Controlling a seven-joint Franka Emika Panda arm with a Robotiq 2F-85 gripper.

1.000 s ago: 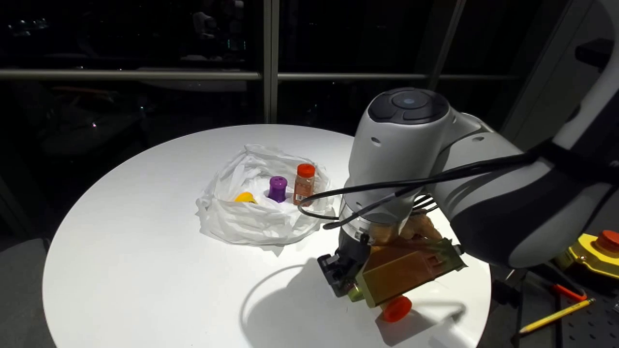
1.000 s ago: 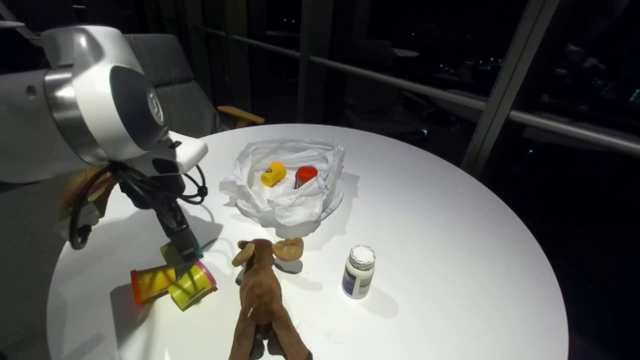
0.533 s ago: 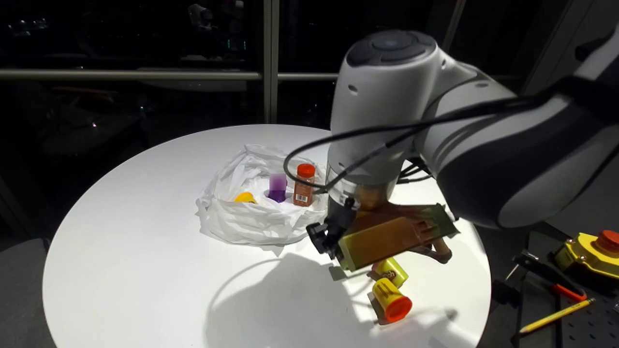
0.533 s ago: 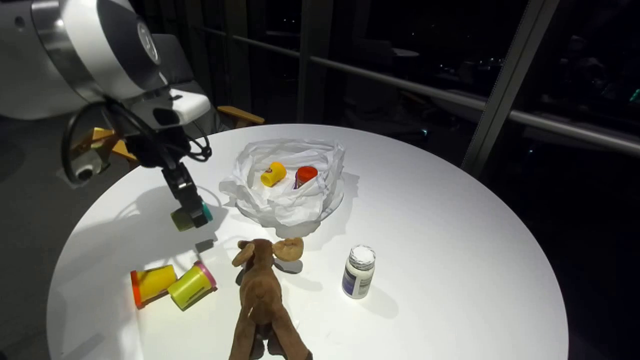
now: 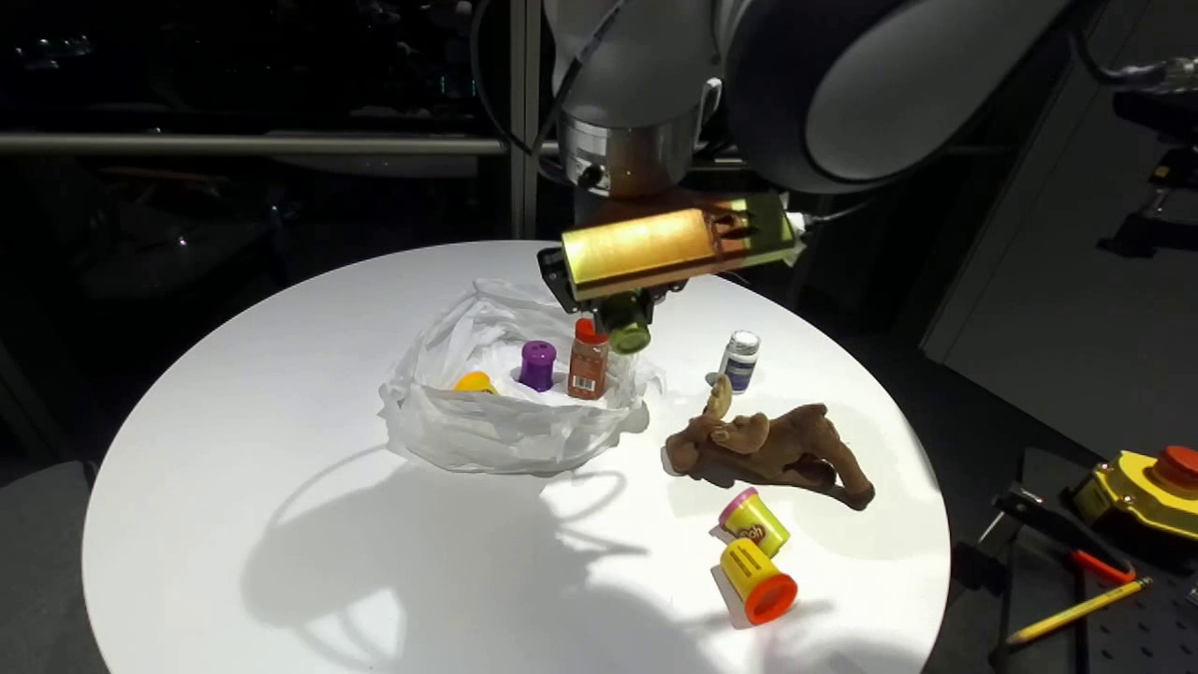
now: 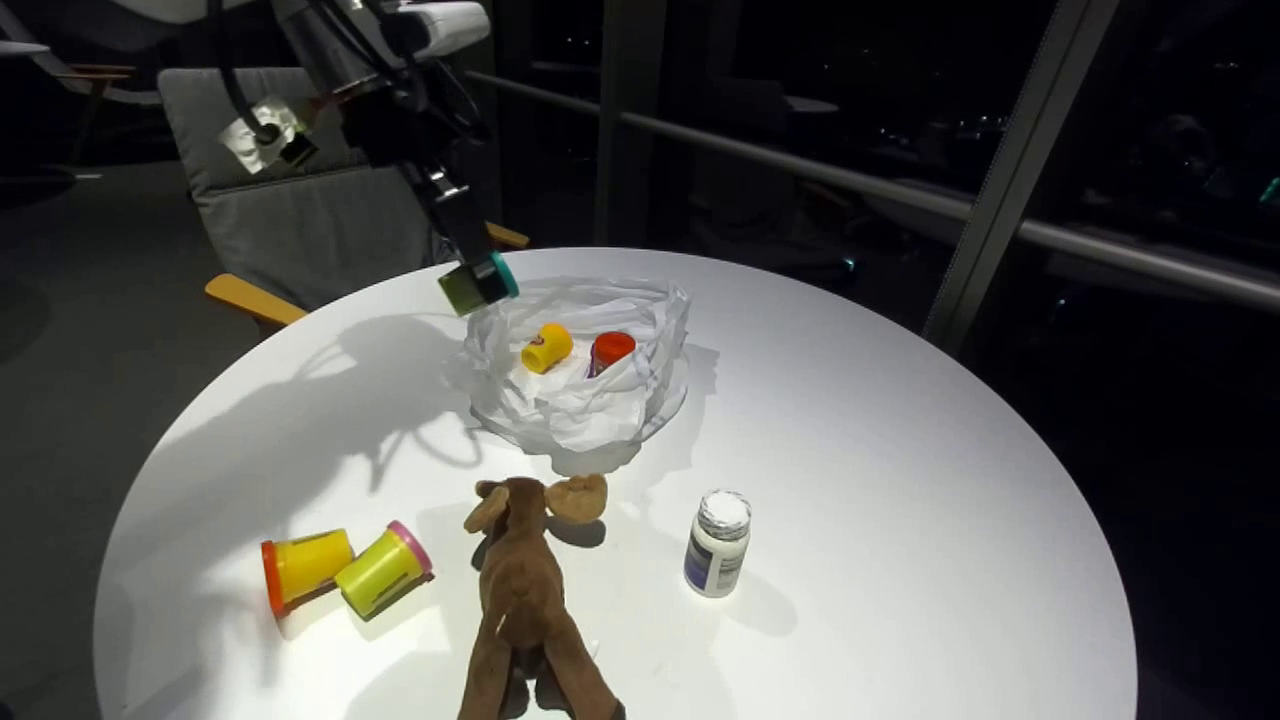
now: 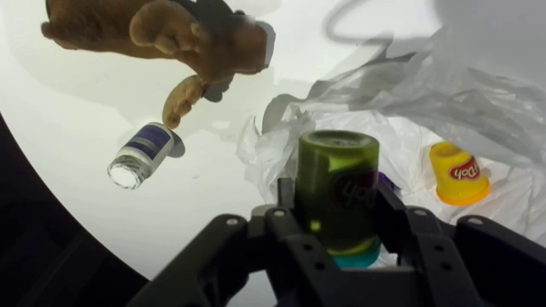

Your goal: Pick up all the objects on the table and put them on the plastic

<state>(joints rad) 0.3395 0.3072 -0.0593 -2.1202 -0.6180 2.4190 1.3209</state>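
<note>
Tool [image 7: 335,192] is pinching a green Play-Doh tub [image 7: 337,170] with a teal lid, jaws against opposite sides of it in the wrist view. Tub is up off the surface [image 6: 900,450], tipped well over, lining up with the rim of the white plastic bag [image 5: 505,435] in both exterior views. Can't tell how much of it is directly above the bag.

Bag sits on the surface, mouth spread wide, sides crumpled up in a rough ring. Inside: yellow tub [image 7: 452,164] with an orange lid, purple shaker [image 5: 537,367] upright, red-capped bottle [image 5: 587,370] upright just beside the shaker.

On the surface outside the bag:
- plush moose [image 6: 525,590], stretched out, head end toward the bag
- white bottle [image 6: 716,560], upright, dark blue on its label, near the moose
- lime tub [image 6: 380,575], pink lid, on its side
- red-lidded tub [image 6: 315,565], yellow body, on its side just beside the lime one; can't tell if they touch

Past the surface: gray chair [image 6: 300,225], plus a yellow box [image 5: 1137,496] with a red button [image 5: 1177,468], and a pencil [image 5: 1076,613] near it. Arm's shadow falls across the surface.
</note>
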